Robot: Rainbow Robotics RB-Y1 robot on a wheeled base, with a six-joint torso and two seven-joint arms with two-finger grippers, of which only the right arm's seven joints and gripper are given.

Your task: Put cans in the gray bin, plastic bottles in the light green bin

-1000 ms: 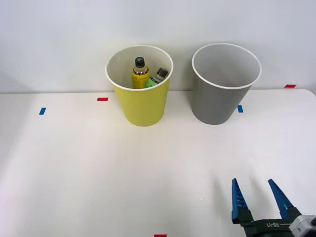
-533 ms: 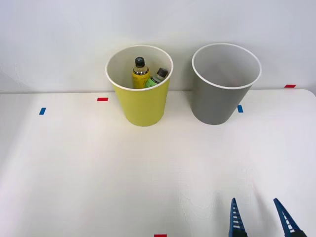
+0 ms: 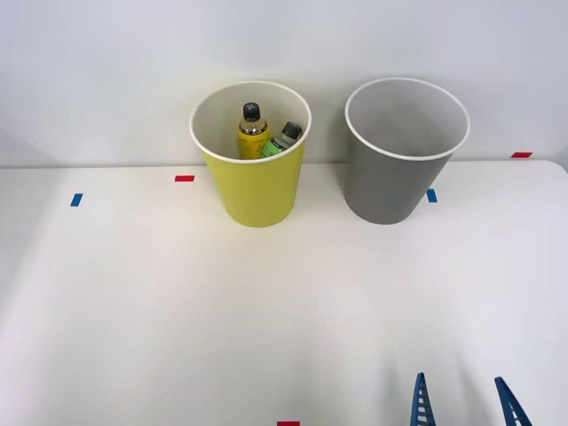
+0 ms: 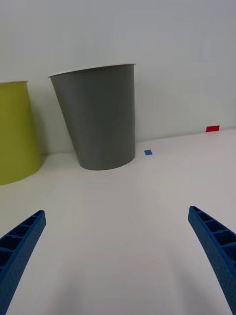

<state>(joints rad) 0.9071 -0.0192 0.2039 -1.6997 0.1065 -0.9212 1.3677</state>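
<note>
White table (image 3: 160,302) under a plain pale wall, small red and blue tape marks on it. Nearest me, my right tool (image 3: 462,404) sits low at the front edge, blue ribbed fingers (image 4: 19,243) spread wide, released, gripping nothing. Bare table between it and the bins. Farther back the gray bin (image 3: 399,160) stands upright by the wall; I can't see a can inside or anywhere on the table. Beside it, apart, the light green bin (image 3: 255,169) holds the yellow-label bottle (image 3: 252,133) and the green-label bottle (image 3: 282,140), leaning together. I judge the sorting finished or nearly so; next move is just parking the arm, unless a can remains out of sight.
</note>
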